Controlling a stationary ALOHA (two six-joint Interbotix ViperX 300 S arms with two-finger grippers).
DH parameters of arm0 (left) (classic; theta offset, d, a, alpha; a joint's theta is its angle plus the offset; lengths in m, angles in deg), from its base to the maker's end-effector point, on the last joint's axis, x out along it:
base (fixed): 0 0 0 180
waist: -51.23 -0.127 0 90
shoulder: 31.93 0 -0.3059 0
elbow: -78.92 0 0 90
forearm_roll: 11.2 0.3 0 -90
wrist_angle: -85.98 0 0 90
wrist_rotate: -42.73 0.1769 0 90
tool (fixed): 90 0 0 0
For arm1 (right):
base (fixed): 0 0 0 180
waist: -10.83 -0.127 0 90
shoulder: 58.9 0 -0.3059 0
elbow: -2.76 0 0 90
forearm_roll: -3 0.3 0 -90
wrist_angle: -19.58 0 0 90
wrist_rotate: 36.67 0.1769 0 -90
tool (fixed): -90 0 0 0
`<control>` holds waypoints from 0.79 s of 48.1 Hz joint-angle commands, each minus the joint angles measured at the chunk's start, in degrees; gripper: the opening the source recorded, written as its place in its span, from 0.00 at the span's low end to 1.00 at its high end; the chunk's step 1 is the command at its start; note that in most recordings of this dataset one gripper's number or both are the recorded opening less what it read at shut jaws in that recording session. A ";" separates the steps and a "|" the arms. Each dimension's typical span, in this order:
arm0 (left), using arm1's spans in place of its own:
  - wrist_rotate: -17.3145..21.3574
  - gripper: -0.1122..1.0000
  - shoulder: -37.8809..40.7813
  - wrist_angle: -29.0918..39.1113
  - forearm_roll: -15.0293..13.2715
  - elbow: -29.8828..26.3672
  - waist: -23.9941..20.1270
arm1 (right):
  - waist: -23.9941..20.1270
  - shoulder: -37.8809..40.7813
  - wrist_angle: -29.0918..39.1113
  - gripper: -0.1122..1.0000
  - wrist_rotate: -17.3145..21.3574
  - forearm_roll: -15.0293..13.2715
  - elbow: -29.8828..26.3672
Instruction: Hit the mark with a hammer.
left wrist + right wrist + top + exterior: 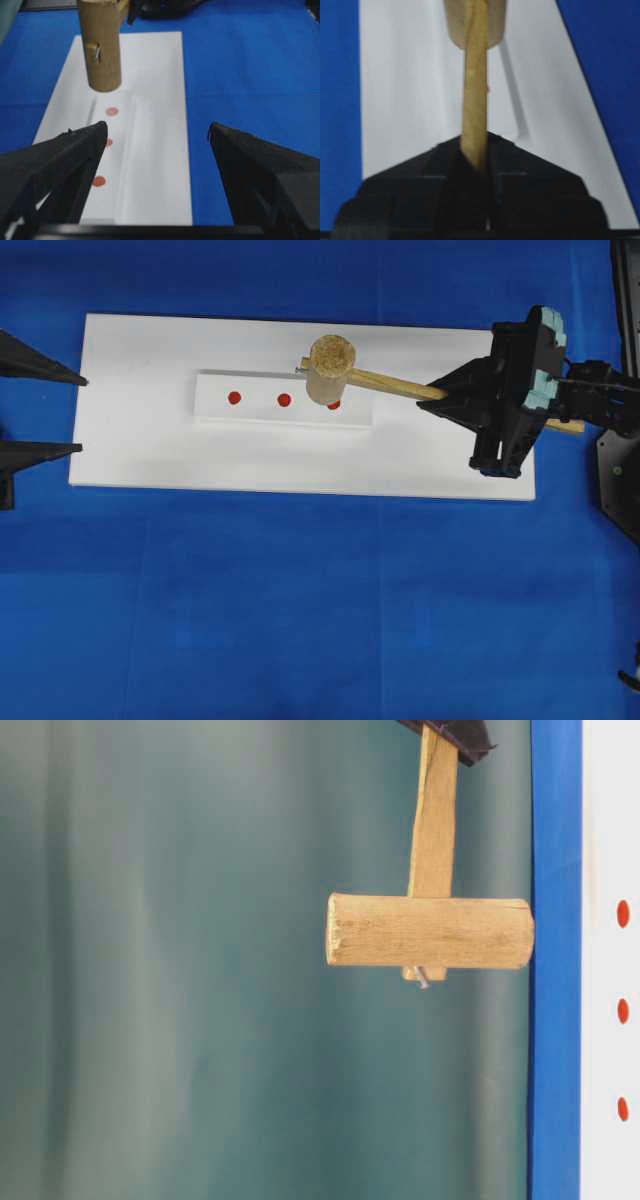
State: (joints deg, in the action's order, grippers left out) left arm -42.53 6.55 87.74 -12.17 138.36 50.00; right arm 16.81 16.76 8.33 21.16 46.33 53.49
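Right gripper (pixel 440 398): you have it clamped on the hammer (pixel 331 368) handle, head carried out ahead for reach.
Mark (pixel 334 404): just under the raised head, part hidden, probably lined up for the blow.
Left gripper (pixel 157 135): spread wide, empty, well clear.

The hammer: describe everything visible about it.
The hammer is a plain light-wood mallet, with a thick cylindrical head and a thin squared handle; a small metal nail pokes from the head. The right gripper clamps its handle. The head hangs above the raised white strip, partly hiding one red dot from overhead.
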 commanded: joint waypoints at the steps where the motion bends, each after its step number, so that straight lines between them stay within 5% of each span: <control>1: 0.00 0.82 0.53 -0.53 0.00 -0.62 0.00 | -0.35 -0.26 -0.26 0.12 0.00 -0.18 -2.02; 38: -0.44 0.83 0.79 -0.88 -0.09 -0.53 -0.09 | -3.87 20.39 3.16 0.12 -0.35 -0.79 -24.70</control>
State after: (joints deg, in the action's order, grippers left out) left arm -42.61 6.63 87.48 -12.17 138.36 50.09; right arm 13.03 36.71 11.41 21.07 45.71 32.40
